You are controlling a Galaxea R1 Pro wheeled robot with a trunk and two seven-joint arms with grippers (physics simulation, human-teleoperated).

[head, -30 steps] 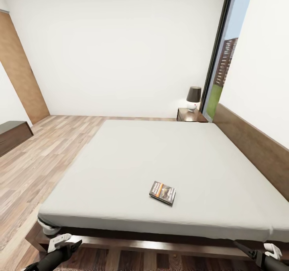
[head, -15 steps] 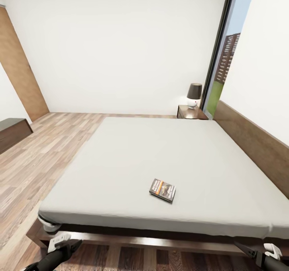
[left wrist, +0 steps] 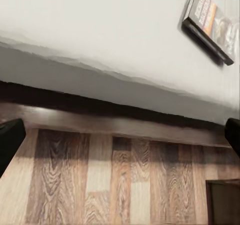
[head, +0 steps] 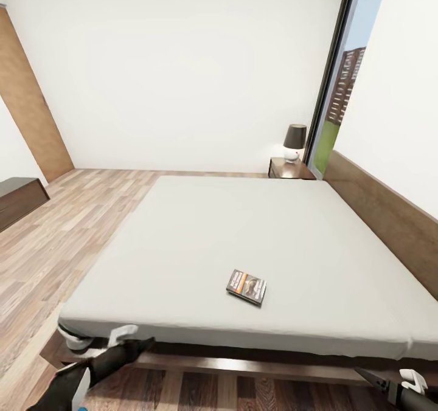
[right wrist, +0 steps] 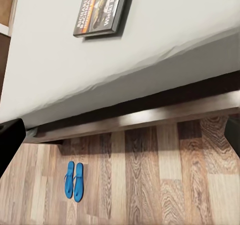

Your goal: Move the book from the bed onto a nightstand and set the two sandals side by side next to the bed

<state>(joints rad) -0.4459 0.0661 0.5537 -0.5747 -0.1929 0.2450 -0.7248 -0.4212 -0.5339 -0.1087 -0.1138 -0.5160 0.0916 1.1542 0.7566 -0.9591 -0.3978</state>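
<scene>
The book lies flat on the bed's pale mattress, near the edge closest to me; it also appears in the wrist views as the book and the book. The two blue sandals lie side by side on the floor close to the bed frame. A nightstand with a lamp stands at the bed's far corner. My left gripper is open, raised just before the bed's near edge, left of the book. My right gripper hangs low at the right, open and empty.
The dark headboard runs along the right wall. A tall window is behind the nightstand. A long low dark bench and a wooden door are at the left. Plank floor lies open left of the bed.
My left arm has lifted and swung forward and to the right, toward the bed's near edge. The view shifted slightly. The book and my right arm have stayed put.
</scene>
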